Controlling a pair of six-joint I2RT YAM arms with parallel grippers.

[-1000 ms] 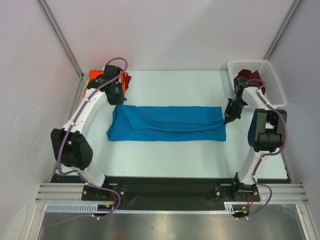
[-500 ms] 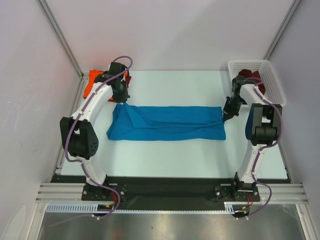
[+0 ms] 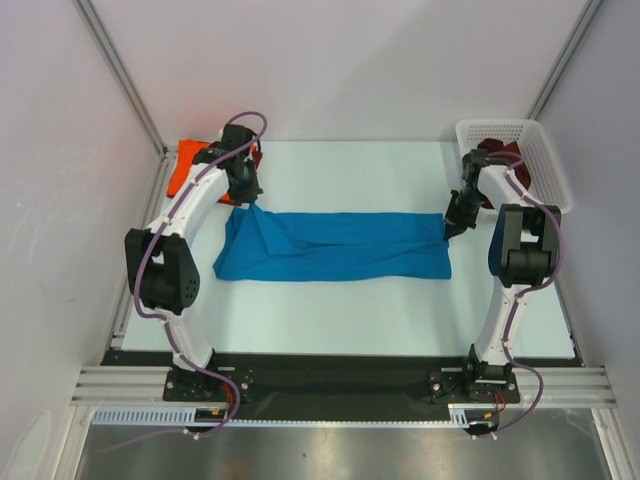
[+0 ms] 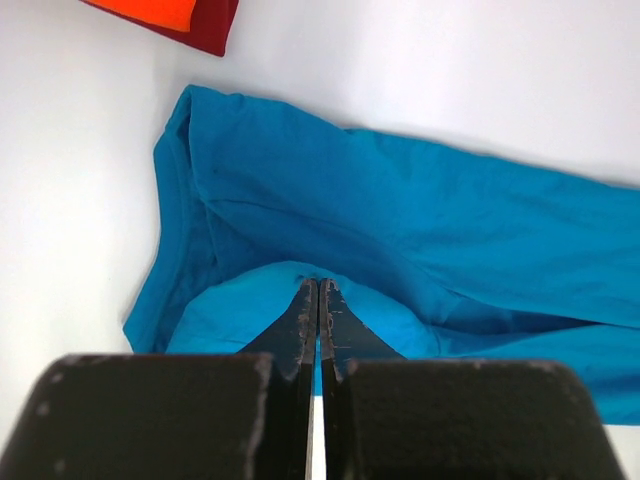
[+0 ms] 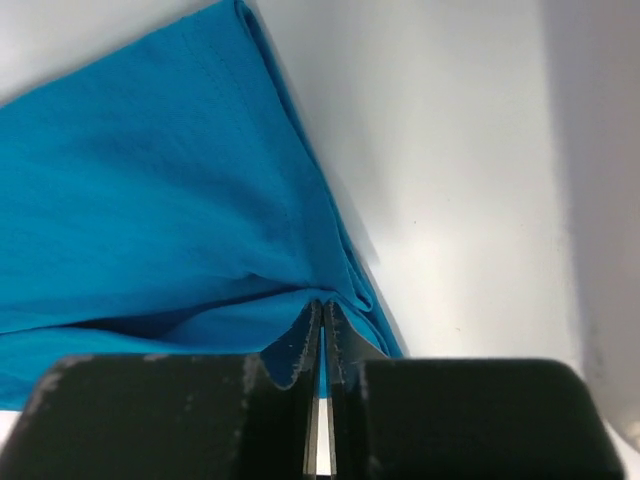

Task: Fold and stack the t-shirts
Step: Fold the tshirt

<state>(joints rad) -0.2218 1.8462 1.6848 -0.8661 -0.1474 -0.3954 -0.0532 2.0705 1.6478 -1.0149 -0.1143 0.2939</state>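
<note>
A bright blue t-shirt (image 3: pixel 330 245) lies folded into a long band across the middle of the table. My left gripper (image 3: pixel 250 200) is shut on a fold of its top layer near the left end, and the cloth rises to a peak there. In the left wrist view the cloth bunches over that gripper (image 4: pixel 318 287). My right gripper (image 3: pixel 450 228) is shut on the middle of the right edge, where folds of the blue t-shirt (image 5: pixel 170 200) meet its tips (image 5: pixel 322 305). An orange t-shirt (image 3: pixel 183 165) lies on a dark maroon one (image 4: pixel 208 22) at the back left corner.
A white lattice basket (image 3: pixel 540 150) stands at the back right, with dark maroon cloth (image 3: pixel 495 152) inside, close behind my right arm. Grey walls and metal posts enclose the table at the back and sides.
Both arms have folded their elbows in. The left gripper has shifted slightly right and lowered the shirt's raised fold. The right gripper has edged backward with its part of the right edge.
</note>
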